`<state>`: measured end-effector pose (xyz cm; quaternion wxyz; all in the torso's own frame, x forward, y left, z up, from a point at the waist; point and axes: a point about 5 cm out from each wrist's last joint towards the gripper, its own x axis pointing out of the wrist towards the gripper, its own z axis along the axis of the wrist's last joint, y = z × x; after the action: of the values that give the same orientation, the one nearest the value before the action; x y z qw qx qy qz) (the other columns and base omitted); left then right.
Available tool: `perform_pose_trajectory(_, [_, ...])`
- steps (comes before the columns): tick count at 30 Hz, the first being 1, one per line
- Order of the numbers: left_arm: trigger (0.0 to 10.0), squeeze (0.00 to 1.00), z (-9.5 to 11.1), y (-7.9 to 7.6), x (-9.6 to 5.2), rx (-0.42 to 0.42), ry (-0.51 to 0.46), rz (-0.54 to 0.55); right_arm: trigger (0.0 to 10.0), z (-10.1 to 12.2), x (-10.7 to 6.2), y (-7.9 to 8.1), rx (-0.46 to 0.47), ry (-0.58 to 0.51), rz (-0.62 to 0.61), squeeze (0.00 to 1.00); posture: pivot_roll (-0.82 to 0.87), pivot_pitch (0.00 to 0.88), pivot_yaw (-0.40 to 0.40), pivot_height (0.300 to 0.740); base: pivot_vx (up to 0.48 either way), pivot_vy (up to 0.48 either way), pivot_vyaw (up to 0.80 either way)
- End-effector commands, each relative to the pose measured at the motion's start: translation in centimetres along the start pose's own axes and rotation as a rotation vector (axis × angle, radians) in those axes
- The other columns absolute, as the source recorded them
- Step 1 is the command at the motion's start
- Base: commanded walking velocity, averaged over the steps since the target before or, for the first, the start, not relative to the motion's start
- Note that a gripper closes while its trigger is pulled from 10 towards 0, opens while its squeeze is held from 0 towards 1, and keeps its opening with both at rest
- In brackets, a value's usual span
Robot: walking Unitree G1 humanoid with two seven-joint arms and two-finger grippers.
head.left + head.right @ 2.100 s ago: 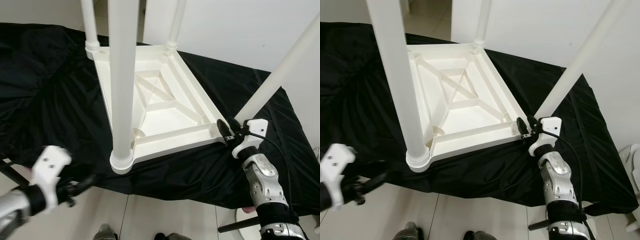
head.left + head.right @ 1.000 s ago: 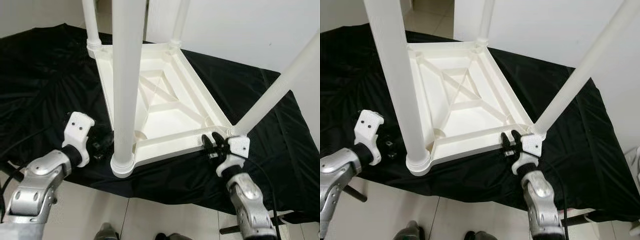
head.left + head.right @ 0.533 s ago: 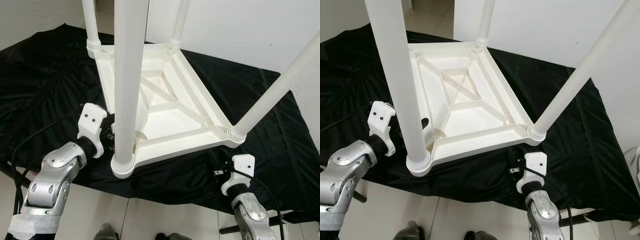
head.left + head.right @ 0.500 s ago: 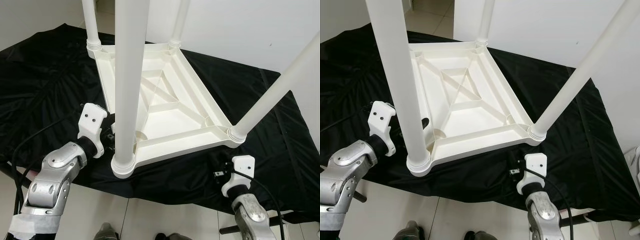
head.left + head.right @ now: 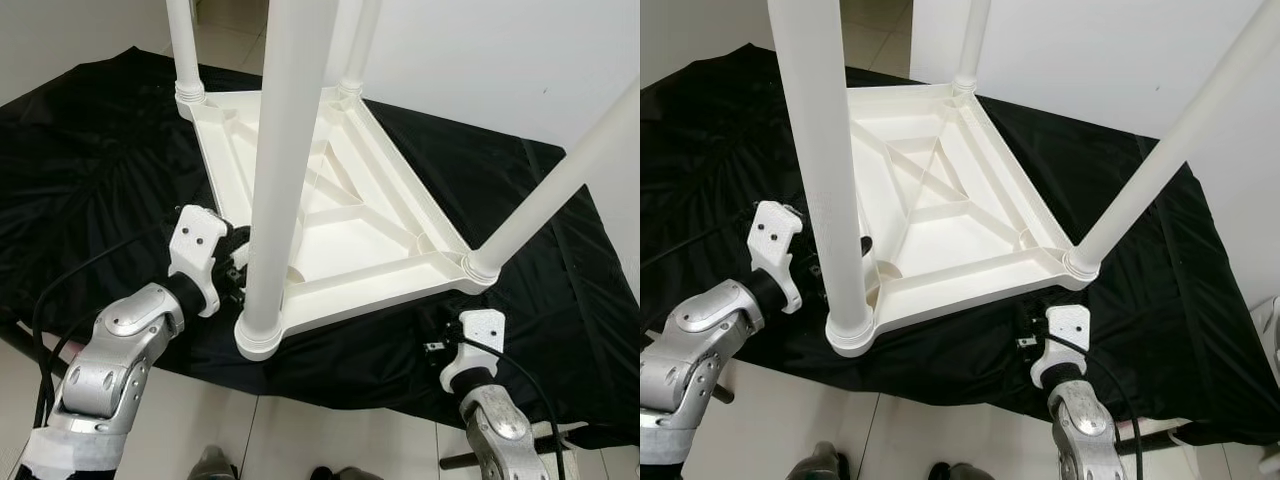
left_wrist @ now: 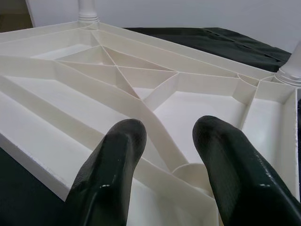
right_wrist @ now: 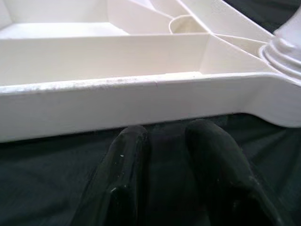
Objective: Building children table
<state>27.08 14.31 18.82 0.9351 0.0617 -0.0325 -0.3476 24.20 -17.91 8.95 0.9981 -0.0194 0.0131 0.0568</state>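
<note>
A white plastic children's table (image 5: 340, 220) lies upside down on a black cloth (image 5: 90, 170), its legs pointing up. The near left leg (image 5: 285, 150) rises close to the camera, and the near right leg (image 5: 560, 180) leans out to the right. My left gripper (image 5: 238, 268) is at the table's left rim beside the near left leg. Its fingers (image 6: 117, 150) are open over the ribbed underside (image 6: 141, 80). My right gripper (image 5: 432, 347) is low on the cloth, just in front of the table's front rim (image 7: 141, 94) and below the near right leg. It is open, with nothing between its fingers.
Two more legs (image 5: 183, 50) stand at the far corners. The cloth-covered surface ends at a front edge close to me, with pale floor tiles (image 5: 300, 440) below. A white wall (image 5: 480, 60) runs behind and to the right. A cable (image 5: 80, 280) loops beside my left arm.
My left arm moved in from near the front edge to the table's left rim. My right gripper dropped from the near right leg's base to the cloth. The table's near left corner slid slightly right.
</note>
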Motion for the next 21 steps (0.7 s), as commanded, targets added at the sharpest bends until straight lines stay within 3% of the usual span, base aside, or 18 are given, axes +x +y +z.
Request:
perform_pose_trajectory(1, [10.0, 0.0, 0.4, -1.5, 0.3, -0.008, -0.012, -0.132, 10.0, -0.6, 0.4, -0.5, -0.005, 0.034, -0.008, 0.0, 0.16, 0.101, -0.109, 0.74, 0.0, 0.0, 0.0])
perform_pose_trajectory(6, [10.0, 0.0, 0.9, -2.8, 0.8, -0.016, -0.035, -0.188, 10.0, -0.7, 2.4, -0.7, -0.008, 0.044, -0.014, 0.0, 0.18, 0.102, -0.115, 0.74, 0.0, 0.0, 0.0])
perform_pose_trajectory(14, [10.0, 0.0, 1.3, -3.7, 1.2, -0.034, -0.057, -0.224, 10.0, -0.7, 3.8, -1.1, -0.009, 0.048, -0.025, 0.0, 0.18, 0.099, -0.115, 0.74, 0.0, 0.0, 0.0])
perform_pose_trajectory(21, [10.0, 0.0, 2.3, -4.9, 2.1, -0.062, -0.109, -0.274, 10.0, -0.1, 6.0, -2.6, -0.035, 0.044, -0.066, 0.0, 0.19, 0.088, -0.109, 0.74, 0.0, 0.0, 0.0])
